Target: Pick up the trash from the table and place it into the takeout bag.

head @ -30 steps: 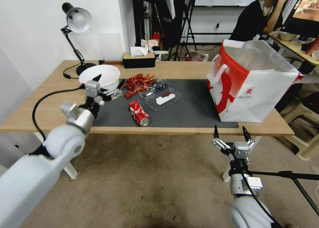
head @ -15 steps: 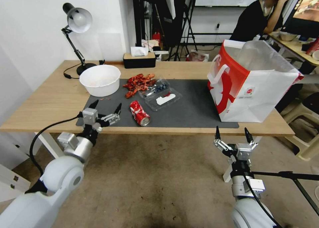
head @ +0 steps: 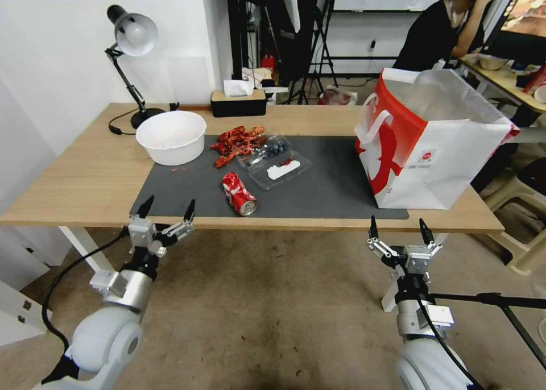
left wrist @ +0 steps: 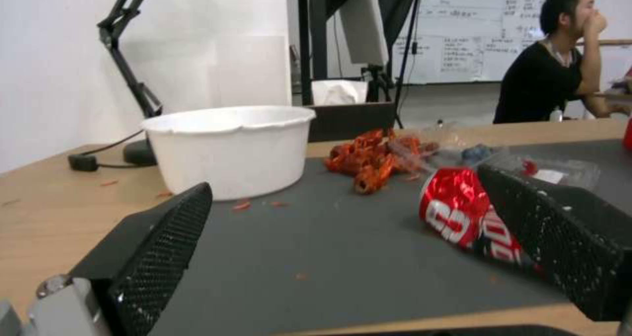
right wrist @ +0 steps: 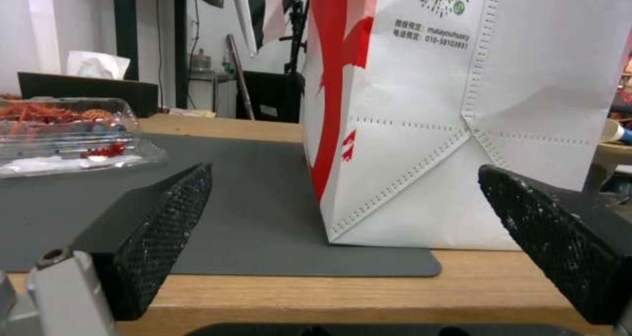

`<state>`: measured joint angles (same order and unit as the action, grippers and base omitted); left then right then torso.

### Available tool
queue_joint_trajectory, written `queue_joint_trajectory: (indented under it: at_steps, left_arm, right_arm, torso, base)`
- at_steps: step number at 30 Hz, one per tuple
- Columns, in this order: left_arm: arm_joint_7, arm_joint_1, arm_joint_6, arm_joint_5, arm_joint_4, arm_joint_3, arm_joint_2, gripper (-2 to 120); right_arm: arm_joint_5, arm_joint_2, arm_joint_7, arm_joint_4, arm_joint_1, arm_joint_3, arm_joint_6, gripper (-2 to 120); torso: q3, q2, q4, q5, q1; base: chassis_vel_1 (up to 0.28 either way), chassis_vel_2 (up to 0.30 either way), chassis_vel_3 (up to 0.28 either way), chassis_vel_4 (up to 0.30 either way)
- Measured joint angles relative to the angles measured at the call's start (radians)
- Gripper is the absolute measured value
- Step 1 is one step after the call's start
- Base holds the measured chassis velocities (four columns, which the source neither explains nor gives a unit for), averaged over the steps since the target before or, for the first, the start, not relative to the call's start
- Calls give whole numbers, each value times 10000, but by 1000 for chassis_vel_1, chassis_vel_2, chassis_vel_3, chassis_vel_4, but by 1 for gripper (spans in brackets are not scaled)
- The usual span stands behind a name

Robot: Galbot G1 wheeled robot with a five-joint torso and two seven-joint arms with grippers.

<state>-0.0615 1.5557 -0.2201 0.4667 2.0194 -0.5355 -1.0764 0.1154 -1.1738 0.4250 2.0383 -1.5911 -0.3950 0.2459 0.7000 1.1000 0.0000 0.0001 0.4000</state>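
Left pincer (head: 165, 207) withdrawn below table (head: 85, 168) edge, spread, empty

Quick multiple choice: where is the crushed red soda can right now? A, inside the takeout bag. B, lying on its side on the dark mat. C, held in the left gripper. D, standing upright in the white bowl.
B: the crushed red soda can lies on its side on the dark mat, apart from the open left gripper at the table's near edge.
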Motion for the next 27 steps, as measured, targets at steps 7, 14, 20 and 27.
queue_joint_trajectory:
  at_steps: [7,14,20,27]
  left_arm:
    - [15,373,-281,-170,-184,65,-191,100]
    - [14,276,-313,-229,-226,123,-167,100]
    - [18,-41,-87,-266,-27,392,-10,100]
    - [-72,-979,817,512,412,1262,349,100]
  right_arm:
    - [0,-9,-4,-15,1,6,13,100]
    - [0,-8,-3,-17,-4,10,19,100]
    - [-1,-34,-8,-52,-3,25,37,100]
    - [-22,-48,-16,-61,32,44,27,100]
  torso:
    - [0,0,0,-1,0]
    - [0,0,-1,0,0]
    - [0,-1,0,0,0]
    - [0,-1,0,0,0]
  base:
    - [0,0,0,0]
    - [0,0,0,0]
    - [0,0,0,0]
    - [0,0,0,0]
